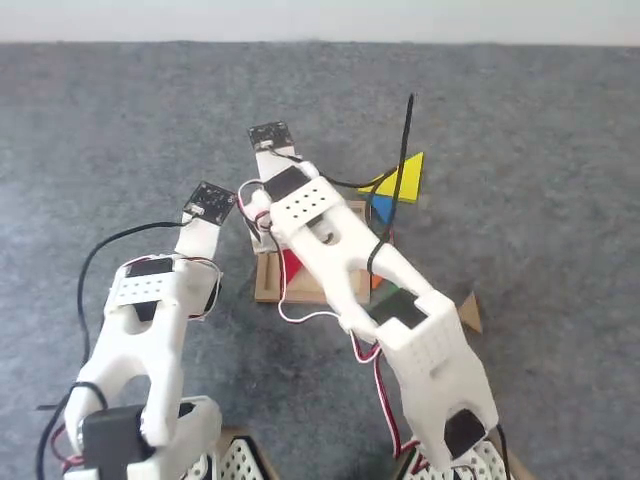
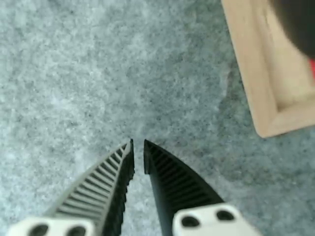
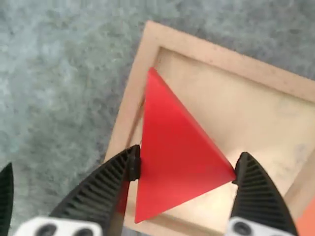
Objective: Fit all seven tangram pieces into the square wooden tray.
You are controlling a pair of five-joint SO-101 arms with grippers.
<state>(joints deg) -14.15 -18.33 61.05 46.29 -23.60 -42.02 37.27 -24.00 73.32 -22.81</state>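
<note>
The square wooden tray [image 3: 132, 93] lies on grey carpet. In it is a red triangle [image 3: 167, 142], tilted, with one corner over the tray's rim. My right gripper [image 3: 187, 164] straddles this triangle, a fingertip against each side, not shut on it. In the high view the right arm hangs over the tray [image 1: 268, 285], and a bit of the red triangle [image 1: 292, 265] shows beneath it. My left gripper [image 2: 138, 142] hovers over bare carpet just outside a corner of the tray [image 2: 251, 73], shut with nothing in it.
A yellow triangle [image 1: 405, 178] and a blue piece [image 1: 383, 207] lie at the tray's far right corner. An orange piece [image 3: 307, 216] sits at the tray's edge, and a tan piece [image 1: 468, 312] lies on the carpet to the right. Open carpet stretches left and far.
</note>
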